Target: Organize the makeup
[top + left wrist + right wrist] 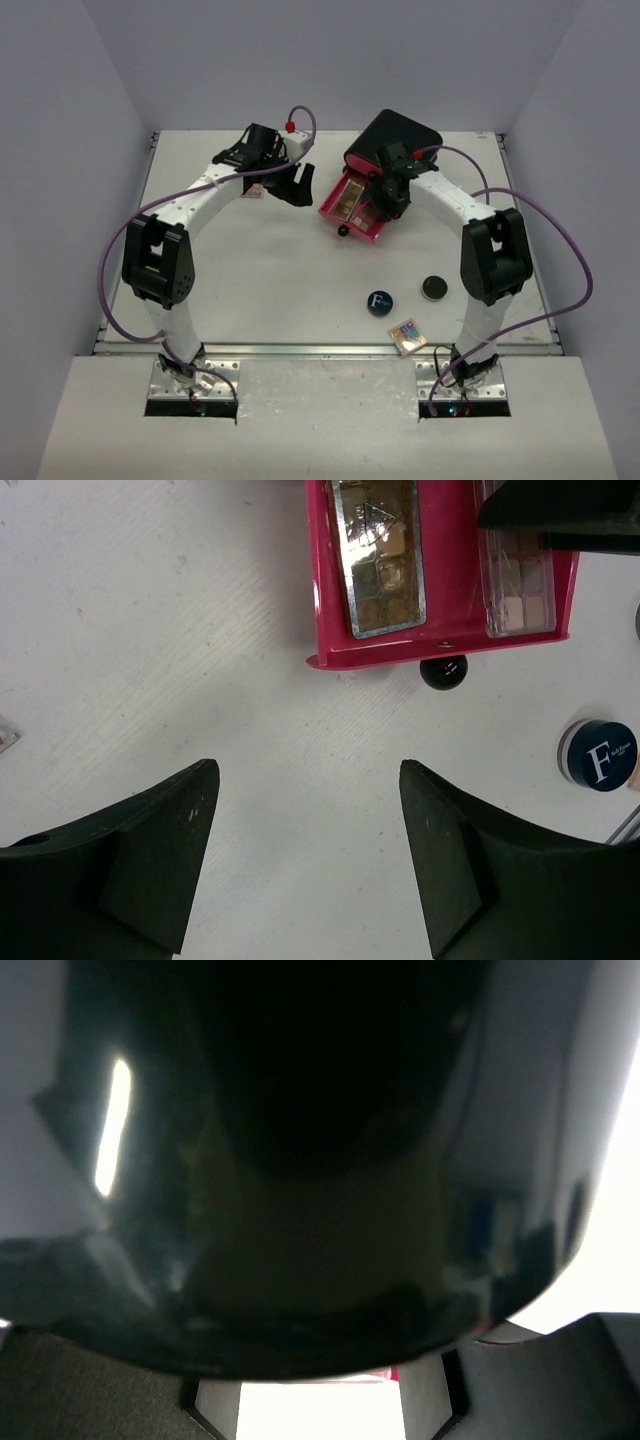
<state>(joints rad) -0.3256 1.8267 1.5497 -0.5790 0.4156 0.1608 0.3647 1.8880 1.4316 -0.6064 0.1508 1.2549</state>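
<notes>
A pink drawer stands pulled out of the black box. It holds a brown palette and a pale palette. My right gripper is over the drawer's right side. In the right wrist view its fingers close on a bright pale slab, the pale palette. My left gripper hangs open over bare table, left of the drawer. On the near table lie a blue compact marked "F", a black compact and a multicoloured palette.
The drawer's black knob faces the table's middle. A small flat item lies half hidden under my left arm. The black box fills most of the right wrist view. Grey walls enclose the table's left, back and right sides.
</notes>
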